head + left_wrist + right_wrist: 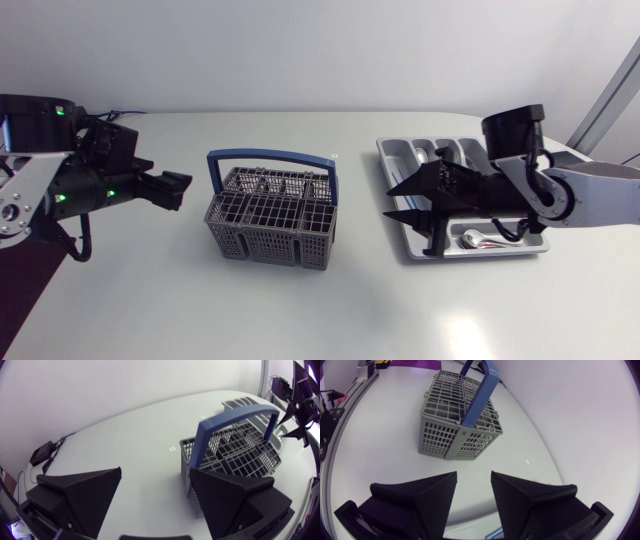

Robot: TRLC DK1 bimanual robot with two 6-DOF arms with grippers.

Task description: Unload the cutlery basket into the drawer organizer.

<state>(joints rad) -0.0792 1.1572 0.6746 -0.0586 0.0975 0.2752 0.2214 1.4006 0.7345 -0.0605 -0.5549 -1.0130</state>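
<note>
Cutlery basket [270, 225] stands at the middle of the table [300, 320], its blue handle [272, 157] arching upright over the grid of compartments. No cutlery shows above its rim in any view, so it looks emptied or nearly so, though the bottoms of the compartments are hard to check.

The organizer tray [495, 251] lies well apart from the basket, on the robot's right of it. At least one spoon [474, 238] rests in its compartment farthest from the basket.

The right gripper [390, 203] hangs over the tray's edge nearest the basket, pointing back toward the basket. Its fingers are spread and nothing sits between them. That pose fits an arm that has let go of a piece and faces the basket for another.

The left gripper [180, 192] is moving on the basket's other side, near it but not touching. Its fingers are also wide apart and bare, aimed at the basket wall. It is probably there to steady the basket or to share the picking.
</note>
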